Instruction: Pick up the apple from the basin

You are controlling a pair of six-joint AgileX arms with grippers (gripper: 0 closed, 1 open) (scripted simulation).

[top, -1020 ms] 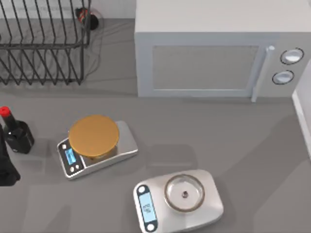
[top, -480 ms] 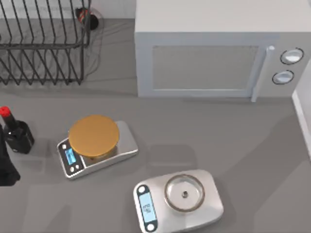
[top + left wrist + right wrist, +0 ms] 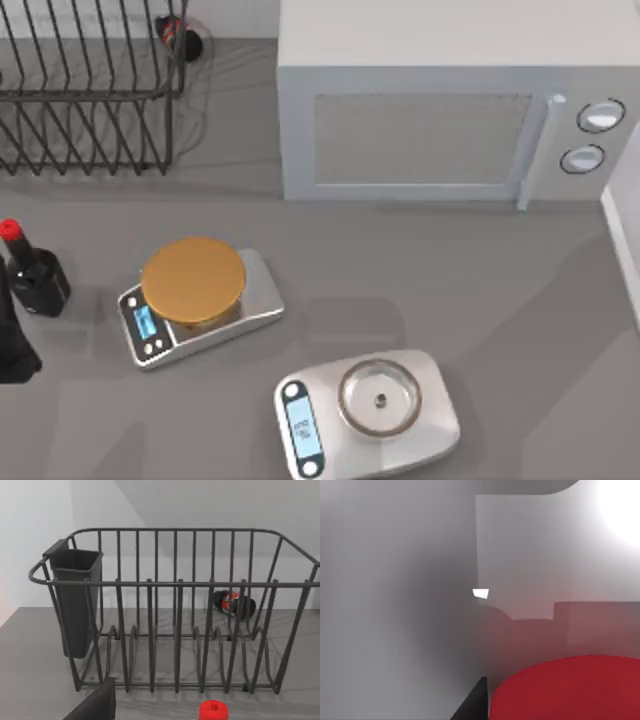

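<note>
Two scales sit on the grey bench (image 3: 480, 270): one with a round golden plate (image 3: 193, 281) toward the left, and a second scale (image 3: 368, 411) with a clear round dish, nearer and toward the middle. There is one white microwave (image 3: 440, 110) at the far side, one dark wire rack (image 3: 85, 95) in the far left corner, and one dark bottle (image 3: 35, 275) with a small red cap at the left edge. Behind the rack lies one small black-and-red object (image 3: 234, 603) — too small to make out.

The apple (image 3: 570, 687) appears in the right wrist view as a plain, bright-red rounded mass, very close to that camera, with pale grey walls behind it; a dark wedge of the right arm's own hardware sits just beside it. Whether the right jaws are around the fruit or merely next to it cannot be told.

The left arm (image 3: 12, 340) is at the left edge of the bench, just near of the bottle. Its wrist camera looks across to the rack, which carries one dark cup-like holder (image 3: 76, 600) on its side, and the bottle's red cap sits close in — how the left jaws stand cannot be told.
</note>
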